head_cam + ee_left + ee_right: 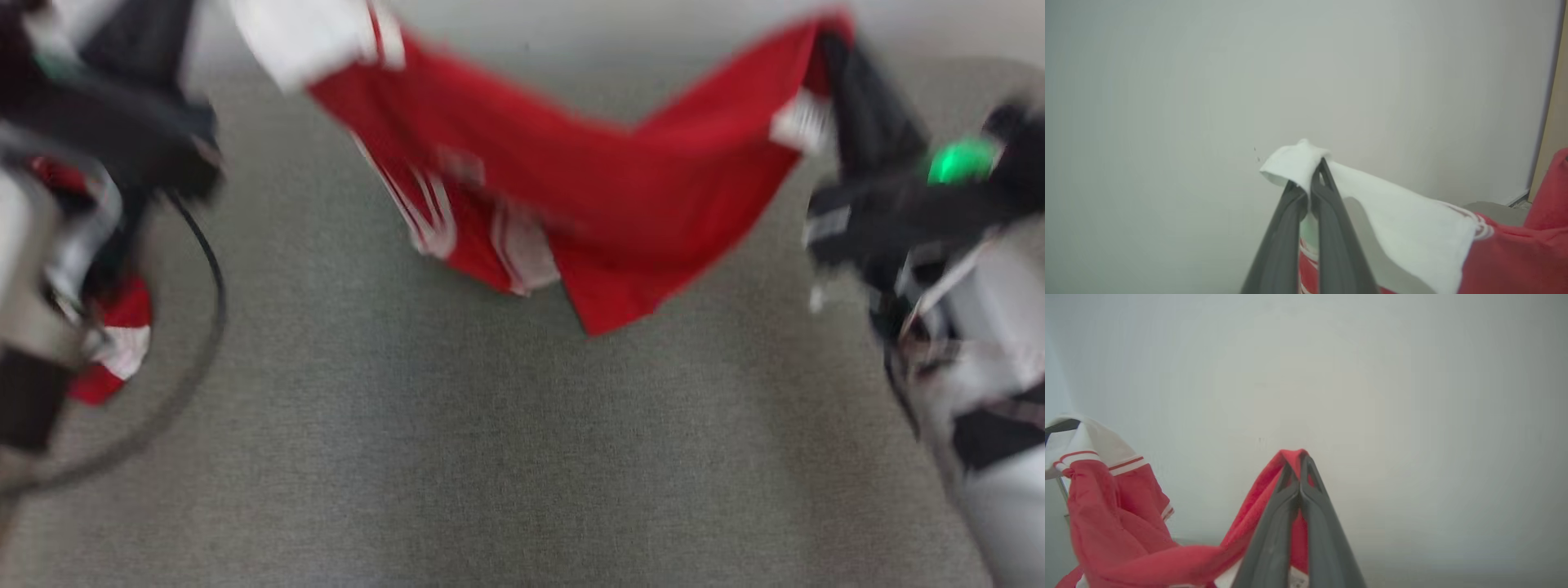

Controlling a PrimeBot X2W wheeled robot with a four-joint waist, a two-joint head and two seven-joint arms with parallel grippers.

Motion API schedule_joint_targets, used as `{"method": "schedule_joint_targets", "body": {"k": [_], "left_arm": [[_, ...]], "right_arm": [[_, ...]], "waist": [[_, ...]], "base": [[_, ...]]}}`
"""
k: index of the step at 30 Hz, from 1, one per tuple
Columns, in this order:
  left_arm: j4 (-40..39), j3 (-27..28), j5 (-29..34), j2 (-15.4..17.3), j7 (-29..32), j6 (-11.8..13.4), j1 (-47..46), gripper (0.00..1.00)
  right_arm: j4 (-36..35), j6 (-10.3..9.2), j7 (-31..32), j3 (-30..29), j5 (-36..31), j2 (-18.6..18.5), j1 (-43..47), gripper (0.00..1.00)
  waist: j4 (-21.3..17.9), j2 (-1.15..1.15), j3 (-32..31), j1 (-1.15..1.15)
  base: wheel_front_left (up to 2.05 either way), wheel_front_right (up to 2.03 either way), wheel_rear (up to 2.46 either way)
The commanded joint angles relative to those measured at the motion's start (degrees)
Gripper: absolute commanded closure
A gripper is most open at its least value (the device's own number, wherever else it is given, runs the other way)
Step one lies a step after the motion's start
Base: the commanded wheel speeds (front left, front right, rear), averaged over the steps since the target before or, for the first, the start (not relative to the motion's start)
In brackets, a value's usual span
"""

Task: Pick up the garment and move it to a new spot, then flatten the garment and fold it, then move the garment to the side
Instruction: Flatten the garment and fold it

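The garment (571,180) is red with white stripes and white cuffs. It hangs stretched between my two grippers above the grey table (490,457), sagging in the middle, and the head view is blurred. In the left wrist view my left gripper (1310,179) is shut on a white cuff (1294,163), with the red cloth (1515,253) trailing to the right. My right gripper (1299,463) is shut on a red edge of the garment (1257,506). In the head view the right gripper (833,49) holds the cloth's upper right corner.
A dark cable (216,302) loops down beside my left arm (122,122). A red and white patch (114,343) shows under that arm; I cannot tell what it is. A pale wall (1208,81) stands behind, with a tan panel (1557,122) at its edge.
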Motion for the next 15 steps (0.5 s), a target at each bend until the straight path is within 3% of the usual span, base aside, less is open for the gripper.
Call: {"method": "schedule_joint_targets", "body": {"k": [1,8,15], "left_arm": [[1.59,0.16,-1.73,1.02,1.64,0.11,-6.66,1.0],[9.21,-1.25,-2.19,2.25,7.03,0.11,-32.68,1.0],[20.01,-3.48,-2.51,-1.44,5.89,0.11,-51.91,1.0]], "right_arm": [[1.14,-0.13,1.07,-0.78,2.22,1.02,-6.85,1.0],[9.18,-0.13,6.75,-3.72,6.92,2.92,-34.04,1.0],[20.08,-0.13,8.92,-7.32,7.77,2.75,-54.03,1.0]], "waist": [[-1.53,-0.01,7.83,-0.01],[-4.3,-0.01,18.61,-0.01],[-4.6,-0.01,23.68,-0.01]], "base": [[0.0,0.0,0.0],[0.0,0.0,0.0],[0.0,0.0,0.0]]}}
